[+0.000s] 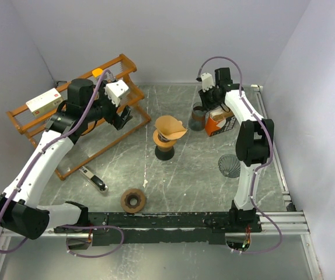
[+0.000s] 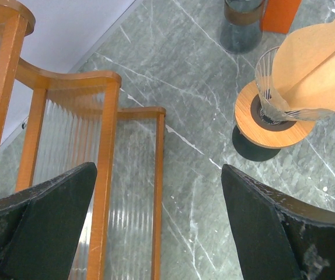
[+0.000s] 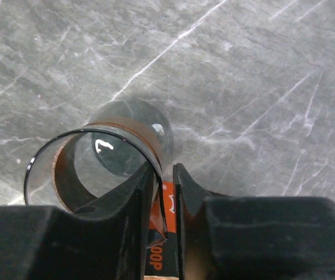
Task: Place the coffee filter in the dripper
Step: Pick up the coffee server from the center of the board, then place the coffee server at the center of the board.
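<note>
Left end effector (image 2: 159,178) spread wide, empty, right end effector (image 3: 163,175) almost closed over glass cup rim, hold unclear

The left arm angles forward and inward, left pincer (image 2: 159,172) gaping wide. The right arm stretches far forward, right pincer (image 3: 164,170) pointed down, its 2 fingers nearly together, slim gap between.

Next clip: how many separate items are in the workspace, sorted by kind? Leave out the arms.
Paper filter: 1
Dripper: 1
Glass cup: 1
Boxes: 2, the orange box and the white box
Wooden rack: 1
Wire mesh piece: 1
Brown ring: 1
Handled tool: 1
Yellow-topped item: 1
Total: 10
Tiny specks not counted.
</note>
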Action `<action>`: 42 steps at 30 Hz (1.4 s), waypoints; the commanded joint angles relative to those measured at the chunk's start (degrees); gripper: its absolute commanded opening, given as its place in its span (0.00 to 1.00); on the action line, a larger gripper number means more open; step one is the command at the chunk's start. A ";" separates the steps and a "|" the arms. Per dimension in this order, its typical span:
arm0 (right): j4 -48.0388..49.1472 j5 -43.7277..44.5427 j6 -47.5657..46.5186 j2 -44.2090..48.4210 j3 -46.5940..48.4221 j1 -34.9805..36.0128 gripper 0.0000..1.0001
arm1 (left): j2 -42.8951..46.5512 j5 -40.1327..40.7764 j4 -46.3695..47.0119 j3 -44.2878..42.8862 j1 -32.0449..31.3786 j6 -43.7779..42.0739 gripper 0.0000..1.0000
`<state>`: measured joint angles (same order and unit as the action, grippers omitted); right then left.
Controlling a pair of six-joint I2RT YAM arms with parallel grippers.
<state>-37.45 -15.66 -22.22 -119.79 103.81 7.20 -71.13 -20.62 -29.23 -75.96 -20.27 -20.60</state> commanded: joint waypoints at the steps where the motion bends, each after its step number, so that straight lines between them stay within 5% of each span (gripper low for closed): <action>1: -1.03 -2.50 -0.22 -1.21 3.04 0.27 0.14 | 1.55 -1.30 2.30 0.50 0.86 -0.57 1.00; 5: -1.86 -3.82 0.39 -0.58 5.00 0.26 0.00 | 1.80 -1.06 2.26 0.58 0.93 -0.92 1.00; 22: -10.03 -3.53 -1.63 28.74 0.17 0.18 0.00 | 1.24 8.65 5.48 -0.03 1.46 1.90 0.99; 30: -19.25 -9.36 -6.26 44.10 -8.80 0.22 0.00 | -0.52 9.91 6.11 -0.72 1.55 2.68 0.99; 35: -26.56 -17.55 -19.36 52.46 -18.75 0.46 0.00 | -1.62 8.63 6.03 -1.21 1.55 2.36 0.99; 42: -23.08 -19.16 -23.37 55.88 -32.27 8.56 0.00 | -3.51 4.13 5.53 -3.16 1.55 -0.28 0.99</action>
<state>-62.98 -32.01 -41.76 -64.27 76.49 10.66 -73.97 -13.13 -25.10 -76.40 -19.27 -19.07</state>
